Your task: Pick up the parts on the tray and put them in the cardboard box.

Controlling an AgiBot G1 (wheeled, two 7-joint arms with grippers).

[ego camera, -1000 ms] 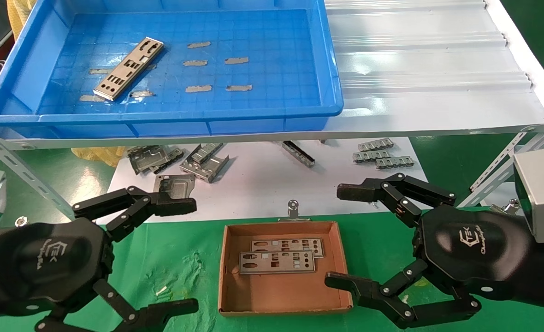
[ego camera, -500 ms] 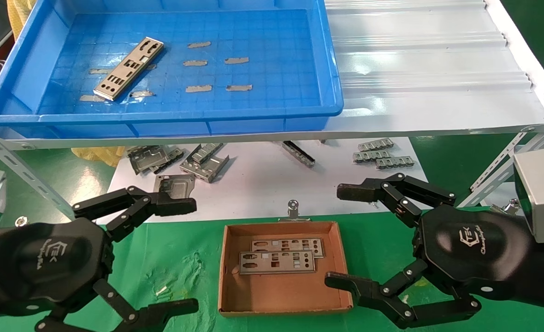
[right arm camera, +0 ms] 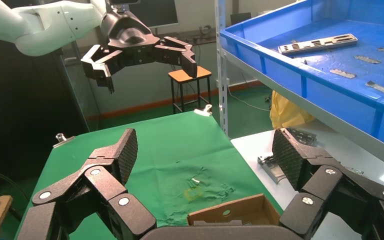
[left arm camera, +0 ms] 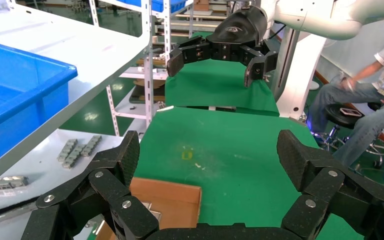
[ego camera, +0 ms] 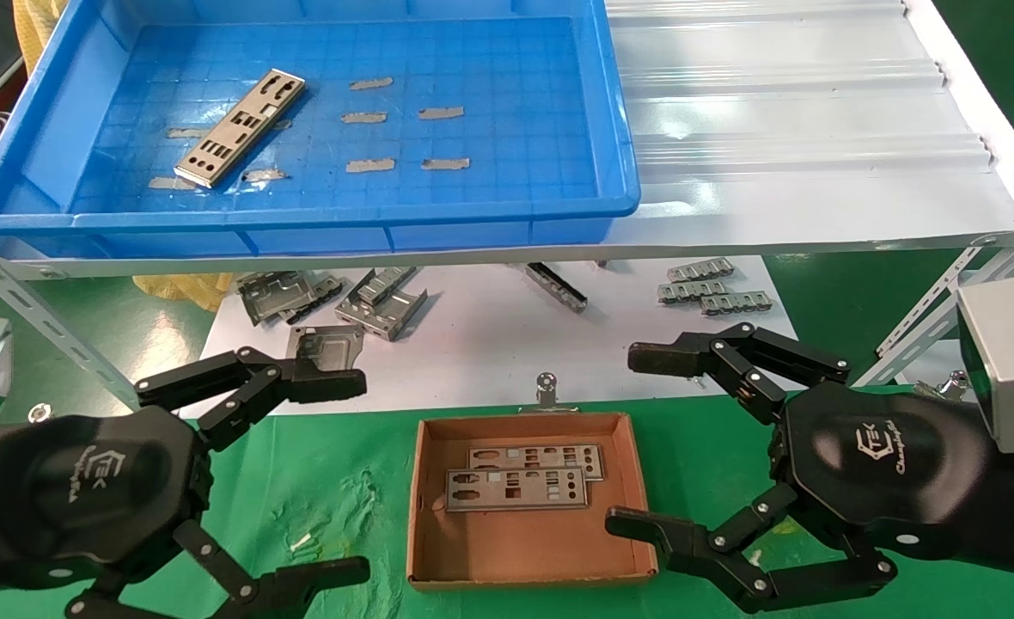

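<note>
Pincers sit nearest: the left pincer (ego camera: 301, 477) and the right pincer (ego camera: 644, 438) hang wide open and empty on either side of the cardboard box (ego camera: 524, 563), probably so that either arm can reach out without crossing the other. The box lies between them on the green cloth (ego camera: 344, 481) of the surface, near edge toward the robot, and holds two plates (ego camera: 524, 477), overlapped flat. Beyond it a white sheet (ego camera: 490, 344) carries loose brackets (ego camera: 382, 301). Farther off and higher, a white ribbed shelf (ego camera: 816, 129) bears the blue tray (ego camera: 301, 232), where one plate (ego camera: 241, 127) lies at the far left among tape strips (ego camera: 369, 116). The wrist views show metal racks (left arm camera: 155, 45), a stool (right arm camera: 190, 75) and a seated person (left arm camera: 375, 100).
</note>
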